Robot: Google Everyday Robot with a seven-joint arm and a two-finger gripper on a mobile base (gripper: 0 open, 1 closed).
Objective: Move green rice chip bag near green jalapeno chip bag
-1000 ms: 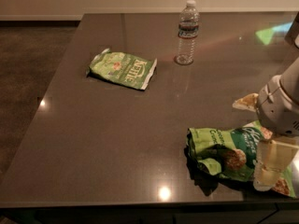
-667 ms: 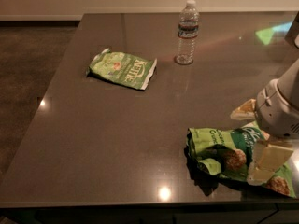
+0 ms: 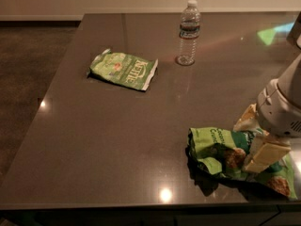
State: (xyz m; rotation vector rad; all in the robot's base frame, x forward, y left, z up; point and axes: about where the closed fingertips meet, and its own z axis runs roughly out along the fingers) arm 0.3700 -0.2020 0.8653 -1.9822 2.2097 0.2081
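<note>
The green rice chip bag point(image 3: 221, 152), wrinkly with a dark green panel and brown chip pictures, lies at the table's front right near the edge. My gripper point(image 3: 256, 138) is down on its right half, its cream fingers point(image 3: 264, 155) closing on the bag's crumpled middle, one finger behind the bag and one across it. The white wrist hides part of the bag. The green jalapeno chip bag point(image 3: 124, 69), flat with white "Kettle" lettering, lies far off at the table's left middle.
A clear water bottle point(image 3: 188, 32) stands upright at the back centre, right of the jalapeno bag. The dark table point(image 3: 117, 140) ends in a front edge just below the rice bag and a left edge beside the brown floor.
The two fingers have drawn closer together over the rice chip bag. Both bags and the bottle lie where they were.
</note>
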